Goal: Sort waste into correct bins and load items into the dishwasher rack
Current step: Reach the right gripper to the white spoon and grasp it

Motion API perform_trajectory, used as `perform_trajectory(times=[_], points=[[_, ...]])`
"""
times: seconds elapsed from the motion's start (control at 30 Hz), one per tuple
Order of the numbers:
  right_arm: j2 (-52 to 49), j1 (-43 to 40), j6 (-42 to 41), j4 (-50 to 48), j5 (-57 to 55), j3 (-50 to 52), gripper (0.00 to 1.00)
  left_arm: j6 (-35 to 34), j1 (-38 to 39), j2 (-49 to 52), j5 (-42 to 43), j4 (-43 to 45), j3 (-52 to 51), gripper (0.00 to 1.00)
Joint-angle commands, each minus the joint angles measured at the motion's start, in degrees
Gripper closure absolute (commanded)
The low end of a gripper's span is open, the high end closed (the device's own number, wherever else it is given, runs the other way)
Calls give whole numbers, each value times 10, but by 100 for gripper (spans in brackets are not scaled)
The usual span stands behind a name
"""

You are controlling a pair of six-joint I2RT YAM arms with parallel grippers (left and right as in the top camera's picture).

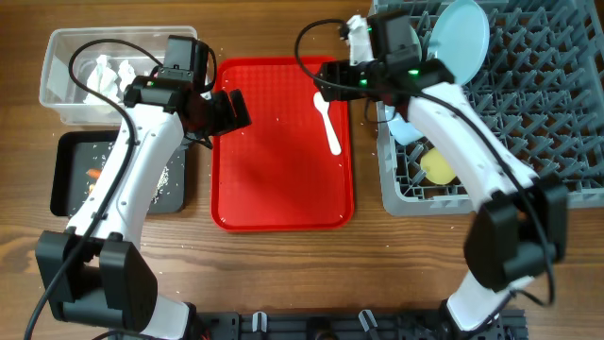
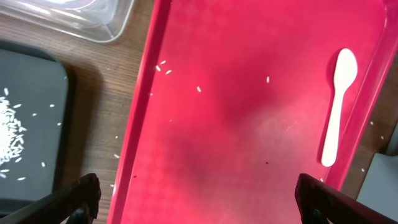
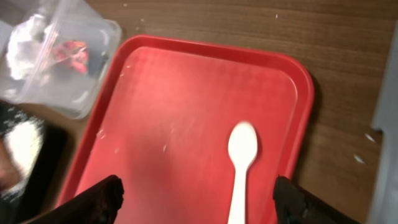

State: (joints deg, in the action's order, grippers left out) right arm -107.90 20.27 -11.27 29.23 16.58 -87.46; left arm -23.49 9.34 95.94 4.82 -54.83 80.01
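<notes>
The white plastic spoon [image 1: 328,121] lies on the right side of the red tray [image 1: 283,179]; it also shows in the left wrist view [image 2: 336,112] and the right wrist view [image 3: 241,162]. My right gripper [image 1: 330,80] is open and empty just above the spoon's far end [image 3: 199,199]. My left gripper [image 1: 231,111] is open and empty over the tray's left edge [image 2: 199,202]. The clear tub [image 1: 66,66] holds tissue [image 3: 25,40] and the red wrapper [image 3: 71,53]. The black tray [image 1: 75,189] holds rice [image 2: 9,134] and a carrot [image 1: 92,174]. The grey rack [image 1: 538,132] holds the blue plate [image 1: 460,38], yellow cup [image 1: 437,167] and a light blue bowl [image 1: 406,130]. The green bowl is hidden.
A few rice grains [image 2: 163,67] lie scattered on the red tray's upper left and on the wooden table [image 1: 283,269] between the trays. The rack's left wall stands close to the red tray's right rim. Black cables loop over both arms.
</notes>
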Motion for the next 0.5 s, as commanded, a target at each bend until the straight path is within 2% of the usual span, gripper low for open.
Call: perform_trajectory(times=[0.0,0.27,0.47], points=[[-50,25,-16,-31,-51,-2,22,-14,7,16,-6,6,5,0],[-128,43,-40,-60,-126,-2,24,-14,7,33,-6,9,5,0],[-174,43,-40,-74,-127,-2,24,-10,7,54,-25,23,5,0]])
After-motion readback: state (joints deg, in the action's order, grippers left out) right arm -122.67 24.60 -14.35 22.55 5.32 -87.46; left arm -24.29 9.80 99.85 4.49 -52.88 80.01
